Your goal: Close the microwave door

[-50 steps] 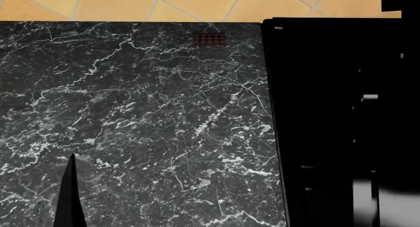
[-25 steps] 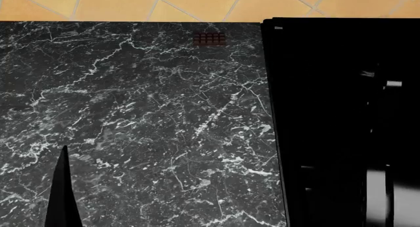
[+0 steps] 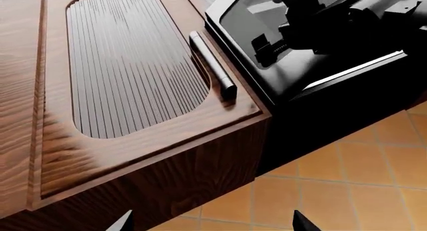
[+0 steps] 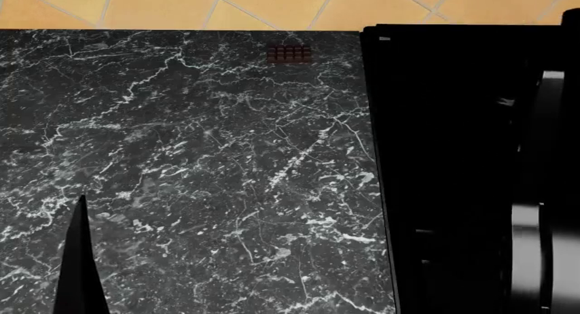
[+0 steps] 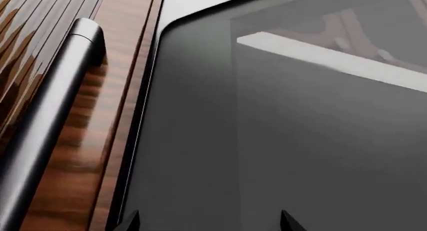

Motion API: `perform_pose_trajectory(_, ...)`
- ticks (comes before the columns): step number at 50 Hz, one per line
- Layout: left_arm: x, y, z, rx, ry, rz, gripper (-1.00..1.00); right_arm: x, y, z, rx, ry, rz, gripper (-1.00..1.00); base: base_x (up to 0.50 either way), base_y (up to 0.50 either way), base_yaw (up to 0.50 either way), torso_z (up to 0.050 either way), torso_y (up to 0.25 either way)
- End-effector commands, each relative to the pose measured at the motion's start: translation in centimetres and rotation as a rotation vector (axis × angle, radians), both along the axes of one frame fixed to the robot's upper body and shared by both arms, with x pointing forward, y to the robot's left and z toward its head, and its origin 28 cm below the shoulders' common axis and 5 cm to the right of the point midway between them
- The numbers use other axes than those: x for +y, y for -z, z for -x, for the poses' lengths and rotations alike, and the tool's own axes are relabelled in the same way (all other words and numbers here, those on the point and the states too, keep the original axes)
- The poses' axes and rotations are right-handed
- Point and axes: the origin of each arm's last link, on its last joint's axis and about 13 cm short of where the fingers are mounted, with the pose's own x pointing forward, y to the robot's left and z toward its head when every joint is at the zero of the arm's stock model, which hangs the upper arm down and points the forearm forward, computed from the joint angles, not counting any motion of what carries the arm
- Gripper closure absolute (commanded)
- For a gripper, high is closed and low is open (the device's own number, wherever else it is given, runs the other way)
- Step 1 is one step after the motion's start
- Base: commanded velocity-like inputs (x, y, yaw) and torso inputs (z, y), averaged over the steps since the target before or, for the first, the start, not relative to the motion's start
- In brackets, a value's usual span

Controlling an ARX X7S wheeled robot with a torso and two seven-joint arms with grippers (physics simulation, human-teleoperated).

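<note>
The black microwave is mounted high on the wall, above the black stove at the right end of the marble counter. Its dark glass door fills the right wrist view, and I cannot tell how far it stands ajar. My right gripper is open, its two fingertips close in front of the glass and holding nothing. That arm shows over the stove in the head view. The left wrist view has the microwave with the right arm before it. My left gripper hangs open over the counter, one finger showing at the counter's front left.
A chocolate bar lies near the counter's far edge. A wooden cabinet with a ribbed panel and a dark bar handle sits beside the microwave. Orange wall tiles lie beyond.
The right arm has swept up and farther right over the stove at the head view's right. The left finger has slid a little left and higher.
</note>
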Motion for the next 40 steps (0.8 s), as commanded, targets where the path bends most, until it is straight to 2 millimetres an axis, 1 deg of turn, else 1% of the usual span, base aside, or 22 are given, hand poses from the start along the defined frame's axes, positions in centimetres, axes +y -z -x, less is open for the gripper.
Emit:
perform_pose_trajectory(1, 0.1, -0.2, -0.3, 0.001, -0.001, -0.001, -1.00, 0.1, -0.2, -1.0, 0.037, -0.027, -0.014, -1.00, 0.00, 0.00, 0.00, 0.000, 0.000)
perform_pose_trajectory(6, 0.2, -0.2, -0.3, 0.000, -0.001, -0.001, -1.00, 0.2, -0.3, -1.5, 0.052, -0.047, -0.031, -1.00, 0.00, 0.00, 0.00, 0.000, 0.000)
perform_pose_trajectory(14, 0.2, -0.3, -0.6, 0.002, -0.002, 0.001, -1.00, -0.3, -0.7, -1.5, 0.062, -0.022, -0.059, -1.00, 0.00, 0.00, 0.00, 0.000, 0.000)
perform_pose_trajectory(23, -0.2, 0.2, -0.9, 0.000, -0.009, -0.002, -1.00, -1.0, -0.6, -1.9, 0.119, 0.019, -0.071, -1.00, 0.00, 0.00, 0.00, 0.000, 0.000)
perform_pose_trajectory(30, -0.2, 0.1, -1.0, -0.005, -0.009, -0.003, -1.00, -1.8, 0.1, -2.5, 0.154, 0.032, -0.119, -1.00, 0.00, 0.00, 0.00, 0.000, 0.000)
perform_pose_trajectory(34, -0.2, 0.0, -1.1, -0.004, -0.010, -0.005, -1.00, -2.0, 0.1, -2.5, 0.164, 0.004, -0.159, -1.00, 0.00, 0.00, 0.00, 0.000, 0.000)
perform_pose_trajectory(40, -0.1, -0.2, -1.2, -0.006, -0.009, -0.003, -1.00, -2.2, -0.3, -2.1, 0.167, 0.010, -0.158, -1.00, 0.00, 0.00, 0.00, 0.000, 0.000)
